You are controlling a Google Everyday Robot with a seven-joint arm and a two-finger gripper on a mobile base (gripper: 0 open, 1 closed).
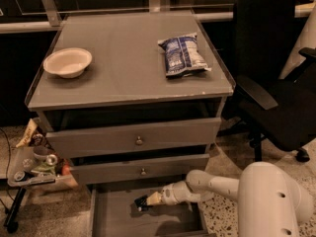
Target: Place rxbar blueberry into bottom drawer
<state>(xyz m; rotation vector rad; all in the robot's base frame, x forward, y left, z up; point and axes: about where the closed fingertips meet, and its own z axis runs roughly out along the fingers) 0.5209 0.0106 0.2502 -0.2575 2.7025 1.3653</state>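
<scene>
A robot's gripper (pixel 146 202) reaches into the open bottom drawer (pixel 116 222) of a grey cabinet (pixel 123 83), pinching the rxbar blueberry (pixel 139 203), which shows as a small dark shape at its tip. The bar is held just above the drawer's plain grey floor, near the middle of the tray and towards its back, with a shadow beneath it. The white arm (pixel 212 184) enters from the lower right, passing over the drawer's right side below the front of the middle drawer (pixel 108 173). Both the middle drawer and the top drawer (pixel 94 141) are shut, each with a round metal knob at its centre. On the cabinet top, a pale bowl (pixel 67 62) sits near the left edge and a blue-and-white chip bag (pixel 182 55) lies well apart from it on the right. A black office chair (pixel 276 83) stands beside the cabinet on the right, and a small tray (pixel 29 177) of clutter on a stand sits low at the left
</scene>
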